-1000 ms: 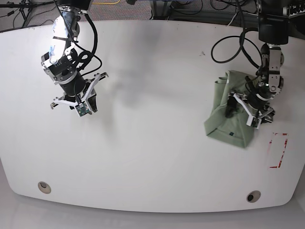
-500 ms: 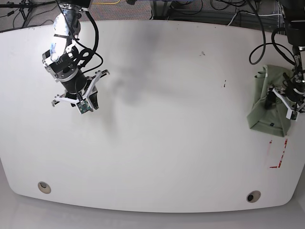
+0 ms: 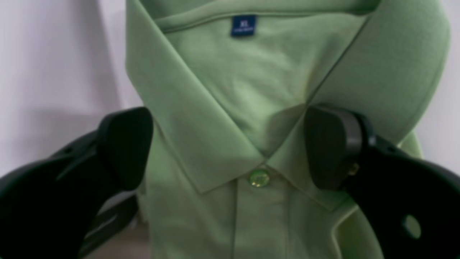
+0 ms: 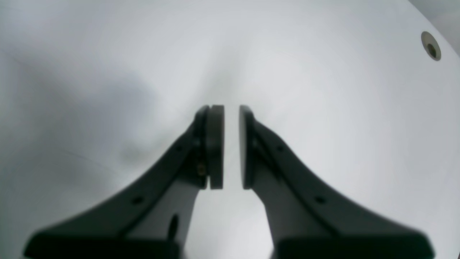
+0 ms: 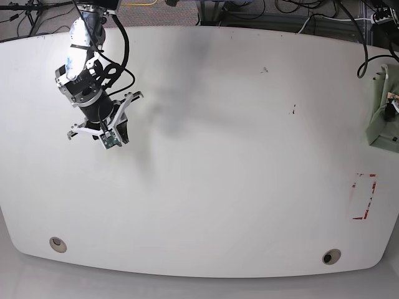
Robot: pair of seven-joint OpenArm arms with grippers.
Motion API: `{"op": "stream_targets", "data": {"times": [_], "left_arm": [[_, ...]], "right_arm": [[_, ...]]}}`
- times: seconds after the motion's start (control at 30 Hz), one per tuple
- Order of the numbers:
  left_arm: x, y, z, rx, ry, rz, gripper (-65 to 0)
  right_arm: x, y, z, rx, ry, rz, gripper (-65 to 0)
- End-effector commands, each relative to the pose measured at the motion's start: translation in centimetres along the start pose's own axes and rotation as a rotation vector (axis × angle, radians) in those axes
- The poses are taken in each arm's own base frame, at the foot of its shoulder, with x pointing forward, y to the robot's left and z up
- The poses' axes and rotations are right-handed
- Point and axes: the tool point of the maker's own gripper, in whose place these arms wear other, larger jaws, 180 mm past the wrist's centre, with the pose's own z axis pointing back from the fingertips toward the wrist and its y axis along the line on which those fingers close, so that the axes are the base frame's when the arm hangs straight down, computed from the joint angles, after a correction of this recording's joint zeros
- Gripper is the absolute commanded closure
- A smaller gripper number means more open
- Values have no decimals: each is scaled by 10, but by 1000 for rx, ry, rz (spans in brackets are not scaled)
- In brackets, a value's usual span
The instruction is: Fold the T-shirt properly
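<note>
seeing the t-shirt at the table's far edge; my left gripper spread wide astride its collar, right gripper nearly pressed together, holding nothing.

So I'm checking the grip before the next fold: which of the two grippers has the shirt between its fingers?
The left gripper: its fingers stand wide, one each side of the shirt collar. The right gripper is nearly closed over bare table.
</note>
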Motion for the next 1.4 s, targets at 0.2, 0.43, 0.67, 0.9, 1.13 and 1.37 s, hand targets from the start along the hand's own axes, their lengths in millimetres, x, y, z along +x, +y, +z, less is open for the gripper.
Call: {"op": "stream_targets", "data": {"times": [0.2, 0.43, 0.67, 0.9, 1.13, 1.37], "left_arm": [[0, 14, 19, -3, 82, -103, -632], [73, -7, 36, 31, -52, -204, -632], [143, -50, 57, 47, -262, -250, -610], [189, -96, 84, 92, -488, -138, -535], [201, -148, 114, 58, -661, -50, -535], [177, -204, 143, -24, -699, -11, -532]], "right_arm": [[18, -5, 4, -15, -63, 13, -67], [21, -7, 2, -19, -71, 15, -67], [26, -11, -4, -14, -122, 0, -67], [9, -21, -9, -12, -235, -92, -67], [-14, -18, -1, -13, -362, -232, -67], [-48, -2, 22, -19, -315, -281, -67]]}}
